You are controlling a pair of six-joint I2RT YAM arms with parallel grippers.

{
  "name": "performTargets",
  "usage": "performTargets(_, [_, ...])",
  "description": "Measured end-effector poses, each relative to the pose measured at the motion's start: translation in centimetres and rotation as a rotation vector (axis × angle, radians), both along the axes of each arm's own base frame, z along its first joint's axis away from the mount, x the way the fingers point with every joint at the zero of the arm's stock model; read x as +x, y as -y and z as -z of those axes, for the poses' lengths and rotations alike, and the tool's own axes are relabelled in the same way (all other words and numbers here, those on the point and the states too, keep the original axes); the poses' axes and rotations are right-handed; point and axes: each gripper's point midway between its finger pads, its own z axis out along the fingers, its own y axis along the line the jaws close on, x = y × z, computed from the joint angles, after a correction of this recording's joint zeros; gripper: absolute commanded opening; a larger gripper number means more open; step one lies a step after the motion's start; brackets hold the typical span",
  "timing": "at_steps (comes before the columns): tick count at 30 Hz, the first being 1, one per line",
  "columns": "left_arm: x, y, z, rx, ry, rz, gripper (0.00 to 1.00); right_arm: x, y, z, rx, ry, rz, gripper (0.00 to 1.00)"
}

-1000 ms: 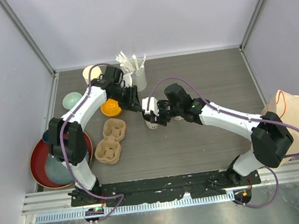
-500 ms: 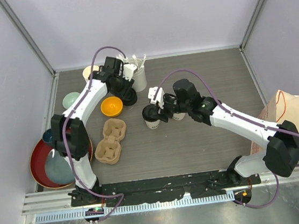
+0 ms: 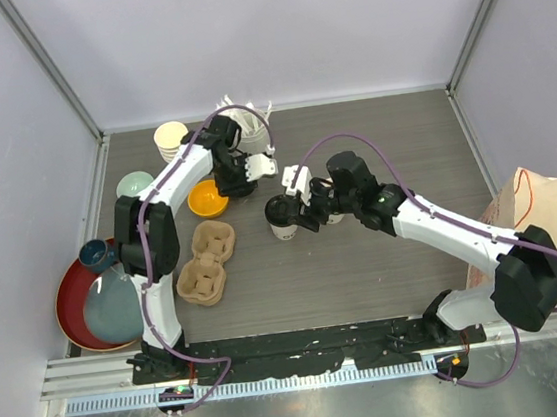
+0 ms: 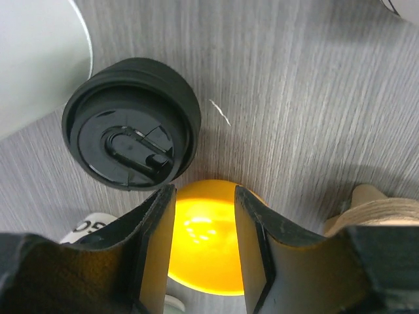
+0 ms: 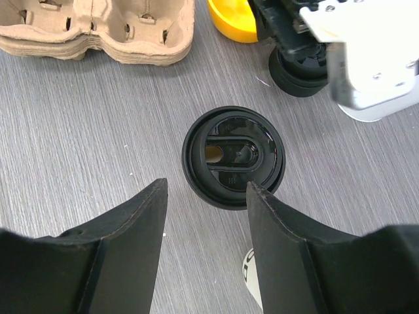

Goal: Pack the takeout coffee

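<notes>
Having swung back to the lids, the left pincer stands open, leaving the open right pincer to grab the capped cup.

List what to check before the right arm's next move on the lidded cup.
1. The right gripper open: ok.
2. The black-lidded white paper cup upright, lid seated: ok.
3. Cup inside its jaws: not ok, it sits just ahead of them.
4. Pockets of the brown cardboard cup carrier free: ok.
5. The left gripper clear of cup: ok, above the round orange bowl.
</notes>
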Motion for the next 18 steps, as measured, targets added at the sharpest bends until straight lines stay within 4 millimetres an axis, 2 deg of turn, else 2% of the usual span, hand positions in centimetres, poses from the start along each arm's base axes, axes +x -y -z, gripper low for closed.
performTargets(7, [0.3,0.1,0.4,0.038,0.034,0.177,0.42,0.0,0.1,-0.2,0.009,0.001,-0.007,0.57])
performTargets(18, [1.2,0.5,1.2,0.044,0.076,0.255,0.35,-0.2,0.2,0.1,0.014,-0.012,-0.024,0.57])
